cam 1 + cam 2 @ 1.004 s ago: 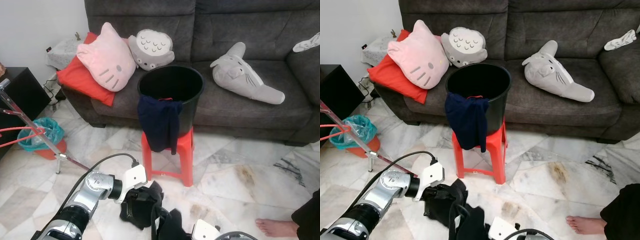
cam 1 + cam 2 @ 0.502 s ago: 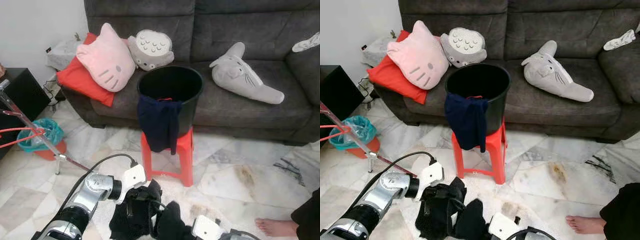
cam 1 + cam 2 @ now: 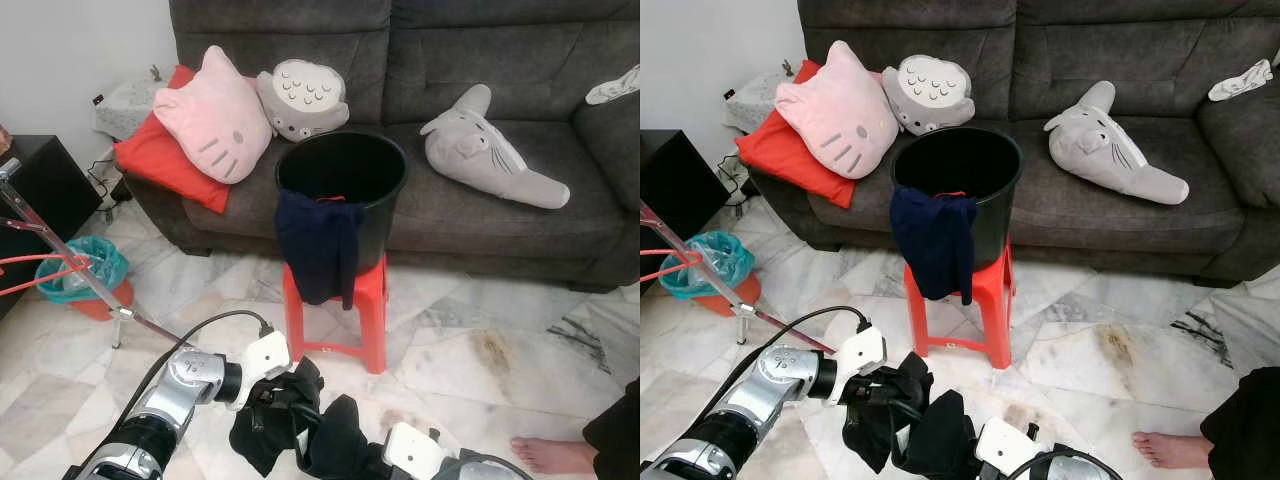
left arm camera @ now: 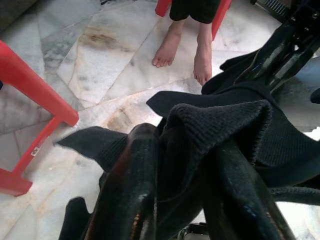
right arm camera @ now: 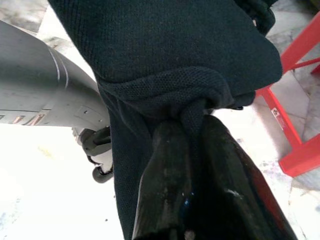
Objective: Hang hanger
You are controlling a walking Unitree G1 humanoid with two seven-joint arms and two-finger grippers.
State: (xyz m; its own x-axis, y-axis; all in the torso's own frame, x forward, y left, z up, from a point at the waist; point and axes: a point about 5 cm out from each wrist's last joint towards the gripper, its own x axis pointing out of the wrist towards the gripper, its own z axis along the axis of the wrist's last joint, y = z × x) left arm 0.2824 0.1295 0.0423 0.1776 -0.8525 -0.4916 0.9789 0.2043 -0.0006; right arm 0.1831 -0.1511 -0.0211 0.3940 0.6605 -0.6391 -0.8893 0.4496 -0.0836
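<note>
A black knit garment [image 3: 268, 428] hangs bunched low in front of me, just above the marble floor. My left gripper [image 3: 287, 398] is shut on its upper edge; in the left wrist view a fold of the garment [image 4: 215, 125] is pinched between the two black fingers [image 4: 127, 195]. My right gripper [image 3: 338, 447] is shut on the same garment from the right, close beside the left one. In the right wrist view the garment [image 5: 170, 55] is drawn tight into the fingers [image 5: 165, 180]. A thin red hanger [image 3: 42, 264] hangs on a metal rack pole [image 3: 62, 255] at the far left.
A black bucket [image 3: 342, 165] with a navy cloth [image 3: 320, 248] draped over its rim stands on a red stool [image 3: 368, 300] ahead. Behind is a grey sofa [image 3: 480, 60] with plush cushions. A person's bare foot [image 3: 548, 452] rests at the right, a teal-bagged bin [image 3: 85, 262] at the left.
The right gripper has risen slightly. The garment sagged lower half a second ago and is now gathered up in a tighter bunch.
</note>
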